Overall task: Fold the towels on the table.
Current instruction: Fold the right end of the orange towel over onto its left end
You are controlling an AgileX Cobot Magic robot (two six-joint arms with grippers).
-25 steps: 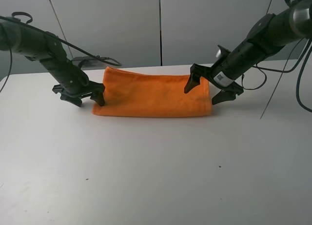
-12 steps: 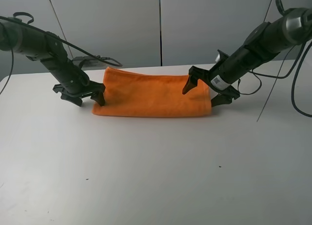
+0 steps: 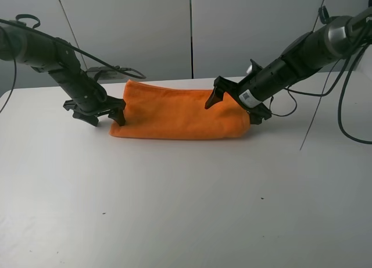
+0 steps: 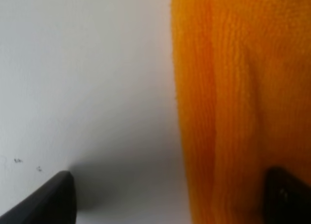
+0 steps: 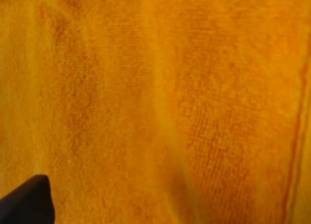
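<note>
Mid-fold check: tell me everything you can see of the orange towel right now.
The orange towel looks like fuzzy terry cloth, folded into a long rectangle lying flat on the far middle of the white table. The open left gripper straddles its left edge; the open right gripper spreads over its right end.

We look down from a high camera in front of the table, facing across it at the whole orange towel. Our left wrist camera hangs very near the towel's edge, showing cloth beside bare table. Our right wrist camera sits nearer still, filled with cloth. All three views share the towel.
</note>
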